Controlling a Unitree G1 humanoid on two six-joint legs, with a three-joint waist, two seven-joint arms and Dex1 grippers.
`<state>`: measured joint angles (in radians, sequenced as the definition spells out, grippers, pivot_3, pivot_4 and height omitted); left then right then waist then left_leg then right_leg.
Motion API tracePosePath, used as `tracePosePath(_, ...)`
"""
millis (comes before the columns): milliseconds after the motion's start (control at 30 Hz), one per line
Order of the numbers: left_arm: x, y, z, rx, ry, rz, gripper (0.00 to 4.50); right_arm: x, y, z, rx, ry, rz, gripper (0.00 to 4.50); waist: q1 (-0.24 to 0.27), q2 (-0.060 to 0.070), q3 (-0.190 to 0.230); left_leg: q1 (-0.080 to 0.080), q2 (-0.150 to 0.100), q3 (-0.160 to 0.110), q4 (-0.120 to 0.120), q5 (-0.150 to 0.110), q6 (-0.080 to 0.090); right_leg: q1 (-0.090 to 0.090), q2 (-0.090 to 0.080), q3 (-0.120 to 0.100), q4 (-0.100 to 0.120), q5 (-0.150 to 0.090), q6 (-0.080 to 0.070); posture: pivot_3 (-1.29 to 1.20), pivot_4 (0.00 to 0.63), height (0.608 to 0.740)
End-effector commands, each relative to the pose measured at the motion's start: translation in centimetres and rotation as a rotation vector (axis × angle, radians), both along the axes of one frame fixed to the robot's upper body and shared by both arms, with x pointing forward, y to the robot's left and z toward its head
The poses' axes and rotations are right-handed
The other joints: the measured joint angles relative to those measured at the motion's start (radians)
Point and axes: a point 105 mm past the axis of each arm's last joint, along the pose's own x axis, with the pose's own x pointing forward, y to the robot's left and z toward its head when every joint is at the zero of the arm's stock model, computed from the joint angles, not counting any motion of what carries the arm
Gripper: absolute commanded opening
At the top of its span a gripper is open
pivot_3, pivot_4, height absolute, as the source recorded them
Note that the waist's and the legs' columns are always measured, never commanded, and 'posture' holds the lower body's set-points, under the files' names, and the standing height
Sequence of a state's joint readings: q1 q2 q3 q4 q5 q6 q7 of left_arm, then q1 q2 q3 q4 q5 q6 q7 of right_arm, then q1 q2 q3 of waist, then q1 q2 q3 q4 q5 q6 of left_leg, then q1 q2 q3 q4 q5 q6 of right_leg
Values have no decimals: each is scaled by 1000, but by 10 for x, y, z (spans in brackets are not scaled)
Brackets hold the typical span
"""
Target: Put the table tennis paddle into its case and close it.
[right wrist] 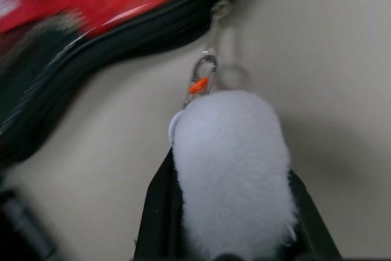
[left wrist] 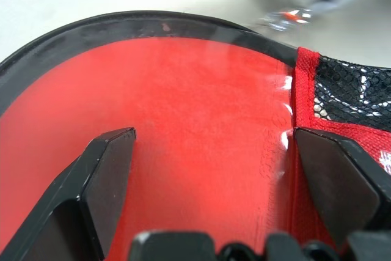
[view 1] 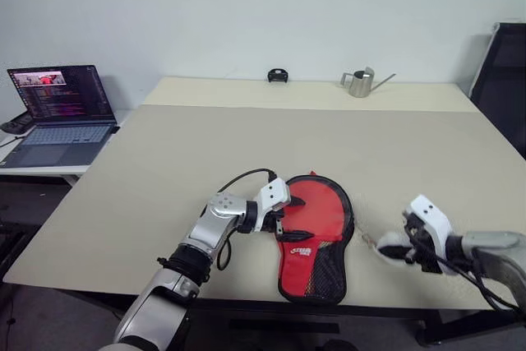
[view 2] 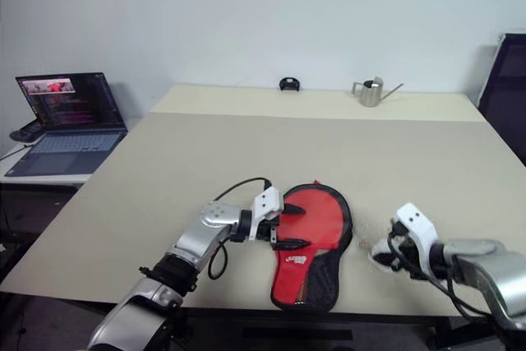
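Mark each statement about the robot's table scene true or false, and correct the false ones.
1. The case lies red side up near the table's front edge. True.
2. The left gripper is shut beside the case. False: its fingers are spread open over the case's red side.
3. The right gripper holds a white fluffy pompom. True.
4. The pompom lies loose, unconnected to anything. False: a small metal clip links it toward the case's edge.
5. A metal watering can stands at the table's far edge. True.
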<state>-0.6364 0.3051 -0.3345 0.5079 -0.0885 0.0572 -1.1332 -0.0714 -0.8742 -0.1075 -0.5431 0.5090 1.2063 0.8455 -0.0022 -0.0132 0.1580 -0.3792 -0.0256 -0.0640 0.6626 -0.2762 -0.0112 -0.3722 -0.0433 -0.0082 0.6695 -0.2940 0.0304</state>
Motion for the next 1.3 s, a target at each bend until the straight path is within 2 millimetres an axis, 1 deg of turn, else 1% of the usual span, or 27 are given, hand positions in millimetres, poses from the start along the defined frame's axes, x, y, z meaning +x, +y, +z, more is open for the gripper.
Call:
tracePosePath(33,-22,12,-55,185,151,-31,4500,-22,14,7,34,28,142,462,0,0,-1,0,0,-1,0,0,0,1,0,-1,-2,0,0,0,150,740)
tracePosePath(67,-22,12,-55,186,150,-32,4500,-29,17,6,37,47,178,462,0,0,-1,0,0,-2,-1,0,0,2,1,-2,-4,0,0,0,150,740)
tracePosePath(200,-22,12,-55,186,150,-33,4500,-47,23,5,48,92,262,461,2,-2,-2,-1,0,-3,-1,-2,1,4,2,-3,-7,0,1,0,150,740)
tracePosePath(267,-22,12,-54,187,150,-32,4500,-62,31,2,66,133,339,459,3,-2,-3,-1,0,-3,-1,-2,2,4,2,-3,-8,-1,1,0,150,740)
tracePosePath(433,-22,10,-54,186,151,-32,4500,-87,50,-8,103,197,480,458,5,-4,-4,-1,1,-4,-1,-4,3,4,2,-3,-9,-1,1,0,150,740)
tracePosePath(567,-21,10,-54,185,149,-30,4500,-99,58,-5,133,220,534,455,5,-5,-4,-1,1,-4,0,-4,3,5,2,-3,-10,-1,2,0,150,740)
tracePosePath(667,-21,10,-53,186,147,-28,4500,-106,69,-5,168,226,574,449,5,-6,-5,-1,1,-4,-1,-4,3,5,2,-4,-10,-1,2,0,150,740)
tracePosePath(800,-20,8,-53,188,143,-27,4500,-109,81,-10,201,227,588,441,5,-6,-6,-1,1,-5,-1,-4,3,5,2,-4,-10,-1,2,0,150,740)
tracePosePath(933,-20,7,-53,185,140,-28,4500,-108,87,-14,216,221,589,441,5,-6,-6,-1,1,-5,-1,-4,2,5,2,-4,-10,-1,2,0,150,740)
tracePosePath(1067,-19,6,-52,183,141,-27,4500,-101,86,-15,210,190,576,441,5,-7,-6,-1,1,-5,-1,-4,2,5,2,-4,-10,-1,2,0,150,740)
tracePosePath(1167,-19,5,-52,180,141,-25,4500,-95,82,-20,201,178,554,441,5,-8,-7,-1,1,-5,-1,-4,2,5,2,-4,-10,-1,2,0,150,740)
tracePosePath(1233,-19,4,-52,177,141,-25,4500,-87,79,-27,188,169,517,1163,5,-8,-7,-1,1,-5,-1,-4,2,5,2,-4,-10,-1,2,0,150,740)
tracePosePath(1267,-19,4,-52,176,140,-25,4500,-85,77,-30,185,167,510,1390,5,-9,-8,-1,1,-5,0,-4,2,5,2,-4,-10,-1,2,0,150,740)
tracePosePath(1300,-19,3,-52,175,140,-24,4500,-84,77,-32,185,166,505,1746,5,-9,-8,-1,1,-5,0,-4,2,5,2,-4,-10,-1,2,0,150,740)
